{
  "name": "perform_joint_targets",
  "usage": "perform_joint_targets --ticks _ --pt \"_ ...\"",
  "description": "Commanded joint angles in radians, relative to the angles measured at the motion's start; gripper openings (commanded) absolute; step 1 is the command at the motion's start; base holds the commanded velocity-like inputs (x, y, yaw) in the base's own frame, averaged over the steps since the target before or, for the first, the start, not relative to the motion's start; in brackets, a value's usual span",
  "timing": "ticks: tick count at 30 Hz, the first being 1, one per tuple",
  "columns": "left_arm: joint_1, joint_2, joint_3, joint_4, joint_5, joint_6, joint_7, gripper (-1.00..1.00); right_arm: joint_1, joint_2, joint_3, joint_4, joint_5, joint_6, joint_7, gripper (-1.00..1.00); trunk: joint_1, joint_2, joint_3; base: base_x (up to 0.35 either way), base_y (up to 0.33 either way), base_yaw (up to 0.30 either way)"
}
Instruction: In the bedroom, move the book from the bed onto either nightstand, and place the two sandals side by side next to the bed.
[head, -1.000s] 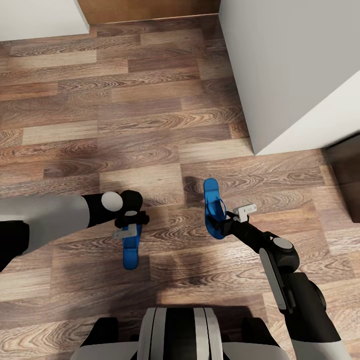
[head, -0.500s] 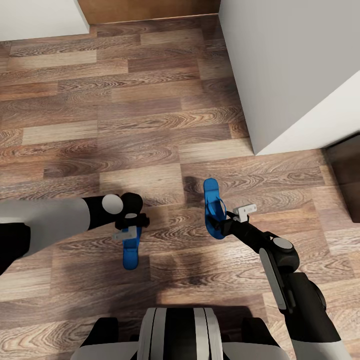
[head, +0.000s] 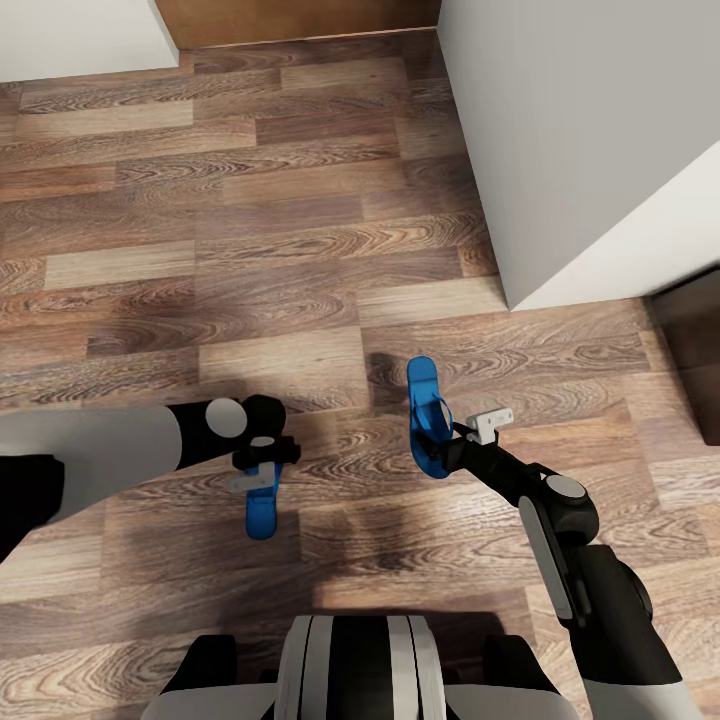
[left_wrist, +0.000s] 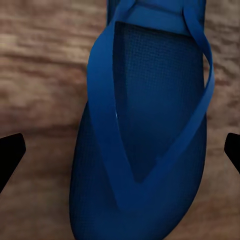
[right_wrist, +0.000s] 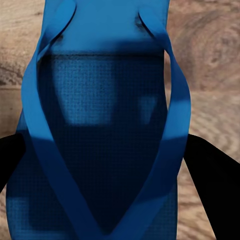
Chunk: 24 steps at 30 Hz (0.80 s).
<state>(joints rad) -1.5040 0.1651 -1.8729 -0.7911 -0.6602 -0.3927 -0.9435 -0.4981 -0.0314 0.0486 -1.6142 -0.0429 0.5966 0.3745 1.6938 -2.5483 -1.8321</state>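
Two bright blue sandals are in front of me on the wood-plank floor. The left sandal (head: 262, 515) lies flat, and my left gripper (head: 262, 478) hangs right over it. In the left wrist view that sandal (left_wrist: 145, 125) sits between the black fingertips (left_wrist: 10, 155), which stand wide apart, open and clear of its edges. My right gripper (head: 438, 455) is shut on the right sandal (head: 426, 410). In the right wrist view its fingers (right_wrist: 212, 175) press both sides of this sandal (right_wrist: 105, 100). The book and nightstand are out of view.
A big pale grey-white block (head: 600, 150) rises at the right, with a dark brown piece (head: 692, 350) at its foot. A white wall (head: 80, 30) and a brown panel (head: 300, 15) stand at the far end. Bare plank floor (head: 250, 250) stretches ahead.
My left arm has drawn slightly back toward me and lower over the left sandal. The right arm and its sandal have not moved.
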Motion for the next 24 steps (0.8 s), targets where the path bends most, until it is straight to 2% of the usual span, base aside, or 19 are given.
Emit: perform_joint_targets --ticks 1,18,24 --pt "0.000 0.001 -0.002 0.000 -0.006 -0.005 0.002 1.00 0.000 0.000 0.001 -0.001 -0.005 0.006 0.000 -1.00 0.000 0.000 -0.001 0.000 0.000 0.000" --pt "0.017 0.000 -0.004 0.054 -0.010 -0.005 0.009 1.00 0.000 -0.001 0.001 -0.001 -0.005 0.006 0.000 -1.00 0.000 0.000 -0.001 0.000 0.000 0.000" --pt "0.020 -0.008 -0.006 0.075 -0.012 -0.005 0.025 1.00 0.000 0.000 0.001 -0.001 -0.005 0.006 0.000 -1.00 0.000 0.000 -0.001 0.000 0.000 0.000"
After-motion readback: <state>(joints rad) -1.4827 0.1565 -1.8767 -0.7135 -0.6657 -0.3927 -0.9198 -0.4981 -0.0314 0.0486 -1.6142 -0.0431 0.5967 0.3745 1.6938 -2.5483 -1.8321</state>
